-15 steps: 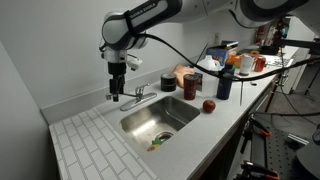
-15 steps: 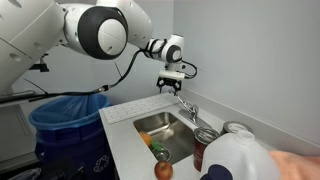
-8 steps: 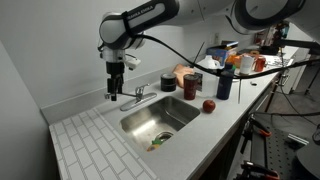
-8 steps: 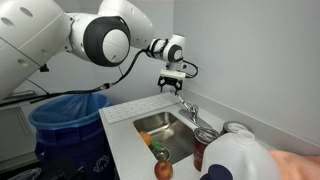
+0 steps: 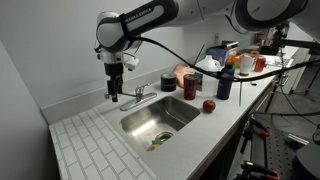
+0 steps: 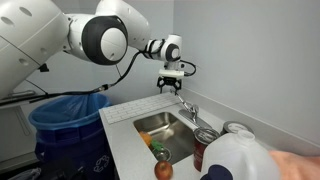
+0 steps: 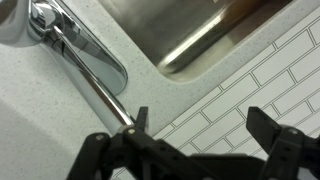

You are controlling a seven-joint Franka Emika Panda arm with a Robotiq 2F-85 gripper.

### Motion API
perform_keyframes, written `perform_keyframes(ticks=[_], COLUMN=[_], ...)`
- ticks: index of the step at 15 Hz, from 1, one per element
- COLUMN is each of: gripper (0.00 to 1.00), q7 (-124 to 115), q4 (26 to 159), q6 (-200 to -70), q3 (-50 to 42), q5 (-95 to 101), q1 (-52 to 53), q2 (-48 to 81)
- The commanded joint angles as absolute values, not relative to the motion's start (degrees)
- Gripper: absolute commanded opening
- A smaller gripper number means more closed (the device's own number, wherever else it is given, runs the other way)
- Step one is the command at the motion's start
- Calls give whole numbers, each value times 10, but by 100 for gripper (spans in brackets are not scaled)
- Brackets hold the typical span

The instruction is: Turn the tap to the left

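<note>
The tap (image 5: 136, 97) is a small chrome faucet on the counter behind the sink (image 5: 158, 119); it also shows in an exterior view (image 6: 188, 108). In the wrist view its shiny curved spout (image 7: 98, 62) runs from the base at top left toward the gripper's left finger. My gripper (image 5: 114, 94) hangs well above the counter beside the tap's spout end, and also shows in an exterior view (image 6: 170, 89). In the wrist view the gripper (image 7: 205, 125) is open and empty, with one finger next to the spout tip and tiles between the fingers.
A tiled drainboard (image 5: 90, 145) lies beside the sink. A red apple (image 5: 208, 105), a dark can (image 5: 192, 85) and a blue bottle (image 5: 224, 82) stand past the basin. Small items (image 5: 153, 143) lie in the sink. A blue-lined bin (image 6: 65, 115) stands off the counter.
My gripper has shifted slightly away from the tap's base, along the counter; it stays open. The tap has not visibly moved.
</note>
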State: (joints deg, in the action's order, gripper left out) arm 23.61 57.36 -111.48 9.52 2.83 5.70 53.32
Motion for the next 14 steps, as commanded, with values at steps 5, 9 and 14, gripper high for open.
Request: perform_keyframes(ticks=[5, 9, 14], gripper=[100, 100, 100], q7=[217, 203, 183], q4=[739, 848, 978], q6=[-1100, -1122, -1160], q3=[77, 73, 74], q5=[52, 60, 52], q1=[58, 57, 50], q2=[408, 323, 210])
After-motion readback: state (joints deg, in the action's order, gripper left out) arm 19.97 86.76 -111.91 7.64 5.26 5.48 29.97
